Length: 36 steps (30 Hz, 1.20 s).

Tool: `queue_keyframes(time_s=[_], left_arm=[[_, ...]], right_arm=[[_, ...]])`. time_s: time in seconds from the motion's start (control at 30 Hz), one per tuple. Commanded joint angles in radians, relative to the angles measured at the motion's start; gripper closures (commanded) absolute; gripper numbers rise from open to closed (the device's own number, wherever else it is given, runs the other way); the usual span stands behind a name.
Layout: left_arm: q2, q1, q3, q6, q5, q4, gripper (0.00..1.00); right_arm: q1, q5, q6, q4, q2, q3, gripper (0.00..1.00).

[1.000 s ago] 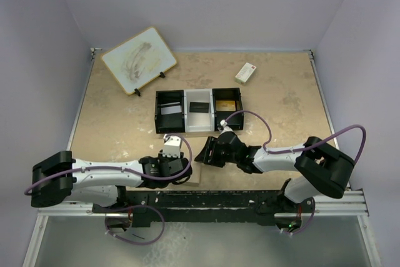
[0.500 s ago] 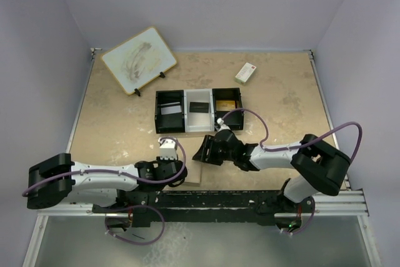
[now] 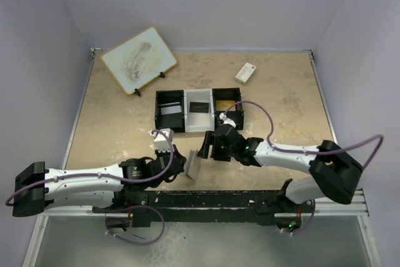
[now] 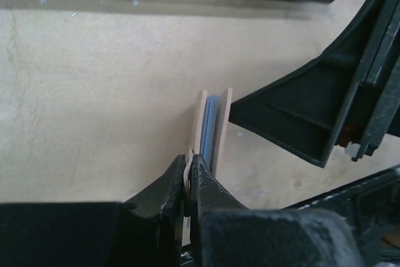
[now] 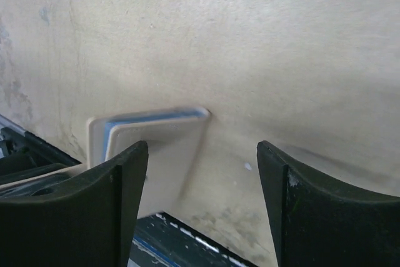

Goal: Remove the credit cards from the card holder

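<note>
The tan card holder (image 3: 192, 166) is held up on edge near the table's front, tilted. In the left wrist view the card holder (image 4: 212, 123) shows edge-on, two tan covers with a pale blue layer between. My left gripper (image 4: 189, 173) is shut on its near flap. My right gripper (image 3: 205, 146) is open, just right of the card holder. In the right wrist view the card holder (image 5: 156, 145) lies behind the left finger (image 5: 112, 204) of my right gripper (image 5: 203, 167). I see no card sticking out of it.
A black-and-white three-compartment tray (image 3: 197, 110) with cards in it stands behind the grippers. A white box with a red mark (image 3: 245, 73) lies at the back right. A small whiteboard on a stand (image 3: 138, 59) is at the back left. The rail (image 3: 206, 201) runs along the front edge.
My left gripper has lifted the card holder from flat on the table to standing on edge. My right gripper has moved a little up and to the right, still open.
</note>
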Motion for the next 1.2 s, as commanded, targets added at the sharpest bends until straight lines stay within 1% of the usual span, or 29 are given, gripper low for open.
queue_keyframes(time_s=[0.0,0.07,0.13,0.17,0.2,0.27,0.3,0.33,0.37,0.43,0.53,0.63,0.73,0.83,0.87,1.03,1.17], left_arm=[[-0.005,-0.005,0.078,0.047,-0.042,0.114,1.0],[0.034,-0.005,0.107,0.081,-0.02,0.16,1.0],[0.104,-0.005,0.163,0.096,-0.019,0.161,1.0],[0.131,-0.005,0.182,0.098,-0.021,0.161,1.0],[0.153,-0.005,0.193,0.098,-0.024,0.161,1.0],[0.174,-0.007,0.191,0.073,-0.036,0.155,1.0],[0.172,-0.008,0.18,0.057,-0.049,0.147,1.0],[0.161,-0.008,0.161,0.041,-0.06,0.141,1.0],[0.142,-0.008,0.143,0.03,-0.072,0.121,1.0],[0.091,-0.008,0.101,-0.005,-0.11,0.046,1.0],[-0.009,-0.007,0.029,-0.095,-0.147,-0.095,1.0],[-0.1,-0.008,-0.083,-0.189,-0.122,-0.136,1.0],[-0.127,-0.008,-0.142,-0.237,-0.107,-0.144,1.0],[-0.101,-0.008,-0.139,-0.232,-0.11,-0.152,1.0],[-0.08,-0.008,-0.128,-0.223,-0.114,-0.155,1.0],[0.035,-0.007,-0.075,-0.189,-0.114,-0.157,1.0],[0.084,-0.008,-0.059,-0.165,-0.111,-0.138,1.0]], right_arm=[[-0.034,0.118,-0.067,-0.197,-0.148,0.029,0.26],[-0.058,0.149,-0.052,-0.231,-0.211,0.016,0.26],[-0.067,0.247,0.046,-0.303,-0.285,-0.01,0.26],[-0.07,0.278,0.072,-0.29,-0.336,-0.042,0.26],[-0.071,0.281,0.061,-0.244,-0.39,-0.083,0.26],[-0.075,0.229,0.028,-0.106,-0.486,-0.167,0.28],[-0.075,0.149,0.001,-0.005,-0.52,-0.21,0.29],[-0.076,0.111,-0.012,0.074,-0.541,-0.241,0.3],[-0.076,0.054,-0.011,0.127,-0.548,-0.263,0.32],[-0.075,0.01,-0.026,0.229,-0.526,-0.283,0.37],[-0.075,-0.081,-0.029,0.288,-0.446,-0.279,0.41],[-0.075,-0.137,-0.031,0.35,-0.351,-0.262,0.42],[-0.075,-0.181,-0.071,0.357,-0.249,-0.203,0.43],[-0.075,-0.15,-0.058,0.231,-0.148,-0.118,0.43],[-0.075,-0.147,-0.054,0.214,-0.127,-0.103,0.44],[-0.075,-0.227,-0.05,0.33,-0.074,-0.108,0.45],[-0.074,-0.234,-0.033,0.309,-0.013,-0.091,0.46]])
